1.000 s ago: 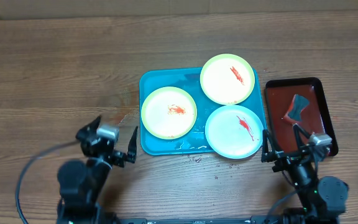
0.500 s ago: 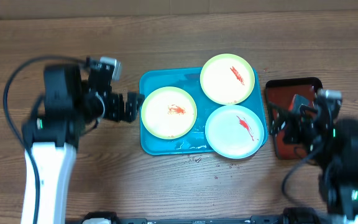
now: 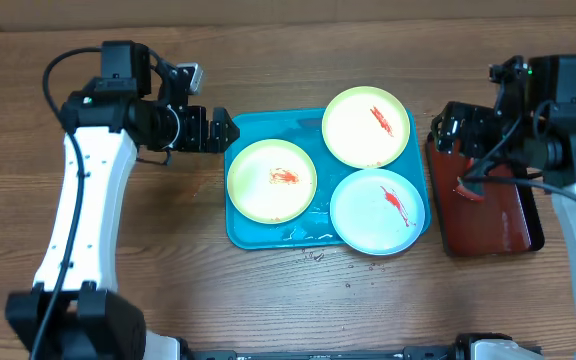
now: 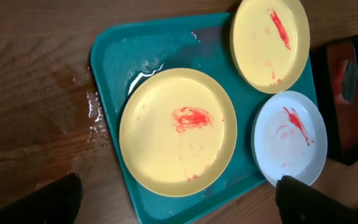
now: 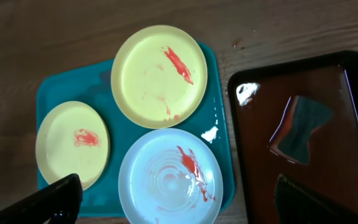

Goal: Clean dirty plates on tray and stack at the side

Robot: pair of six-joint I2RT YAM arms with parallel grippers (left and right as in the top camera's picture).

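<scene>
My left claw [image 3: 223, 130] and right claw [image 3: 450, 130] are hanging spread, empty; the smeared pale yellow-green round plate [image 3: 272, 180] is probably lying nearest the left.

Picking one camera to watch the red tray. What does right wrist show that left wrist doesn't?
Right wrist only: a close view of the dark red tray, with the whole grey item in it. Left wrist only: water pooled on the wood beside the turquoise tray. Both: the blob-smeared yellow plate, the streaked yellow plate and the white plate, on that tray.
</scene>
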